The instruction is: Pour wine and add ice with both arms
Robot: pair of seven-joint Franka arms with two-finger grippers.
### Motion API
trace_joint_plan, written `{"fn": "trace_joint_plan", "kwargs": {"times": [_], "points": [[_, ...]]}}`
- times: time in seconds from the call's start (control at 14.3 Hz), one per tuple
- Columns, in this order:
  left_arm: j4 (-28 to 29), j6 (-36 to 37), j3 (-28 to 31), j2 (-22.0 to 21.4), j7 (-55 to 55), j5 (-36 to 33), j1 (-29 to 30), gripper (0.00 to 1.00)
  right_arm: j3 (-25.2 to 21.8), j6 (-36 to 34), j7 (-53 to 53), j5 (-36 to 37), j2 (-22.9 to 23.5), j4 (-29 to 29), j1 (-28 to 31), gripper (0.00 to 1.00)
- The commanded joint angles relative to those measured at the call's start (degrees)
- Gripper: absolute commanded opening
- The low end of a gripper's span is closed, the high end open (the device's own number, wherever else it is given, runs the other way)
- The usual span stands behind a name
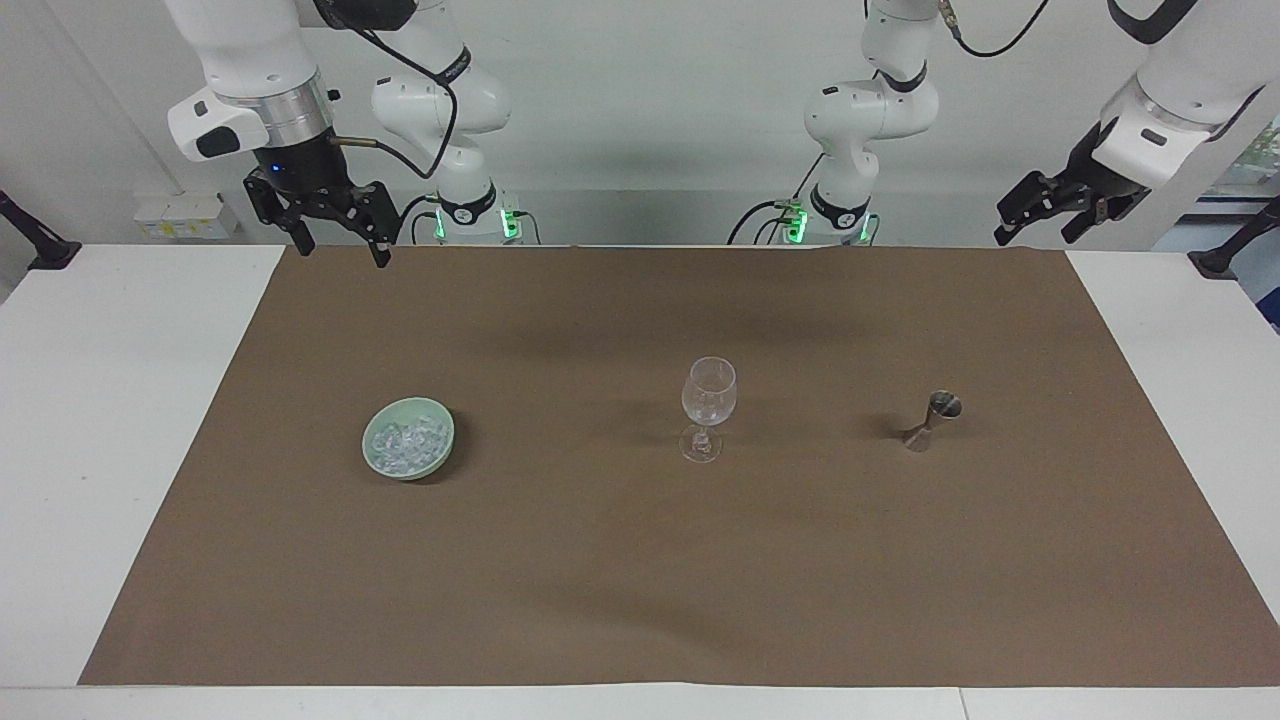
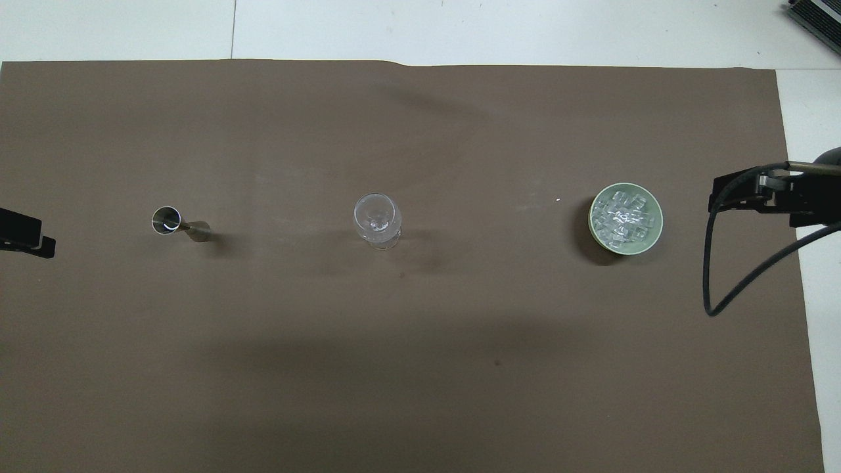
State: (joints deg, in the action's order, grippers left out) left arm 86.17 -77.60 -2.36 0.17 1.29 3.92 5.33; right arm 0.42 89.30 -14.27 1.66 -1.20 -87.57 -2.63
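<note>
Two white arms hang raised over the robots' edge of a brown mat (image 1: 640,560), both empty-handed. The facing view shows them whole: the right gripper (image 1: 335,238) with fingers spread, above the mat's corner at the right arm's end, and the left gripper (image 1: 1040,215), also spread, tilted above the corner at the left arm's end. The overhead view catches only black fragments of each at its side edges, but looks straight down into a green bowl (image 2: 650,240) heaped with ice (image 2: 623,218), an upright glass (image 2: 377,215) and a steel jigger (image 2: 167,220). All three stand in a row, well apart, the glass in the middle.
</note>
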Motion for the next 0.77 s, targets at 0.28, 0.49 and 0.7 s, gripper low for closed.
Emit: {"fn": "trace_joint_plan", "kwargs": {"times": [0.28, 0.49, 0.7], "points": [[-0.65, 0.52, -0.28, 8.52, 10.37, 1.09, 1.17, 1.00, -0.06, -0.36, -0.06, -1.13, -0.65, -0.67, 0.52, 1.00], [0.05, 0.61, -0.28, 10.02, 17.42, 3.19, 1.78, 1.00, -0.06, -0.44, -0.06, -1.13, -0.65, -0.67, 0.35, 1.00], [0.23, 0.70, -0.28, 12.57, 26.10, 7.41, 4.33, 1.00, -0.50, -0.62, 0.12, -1.13, -0.65, -0.67, 0.44, 1.00]]}}
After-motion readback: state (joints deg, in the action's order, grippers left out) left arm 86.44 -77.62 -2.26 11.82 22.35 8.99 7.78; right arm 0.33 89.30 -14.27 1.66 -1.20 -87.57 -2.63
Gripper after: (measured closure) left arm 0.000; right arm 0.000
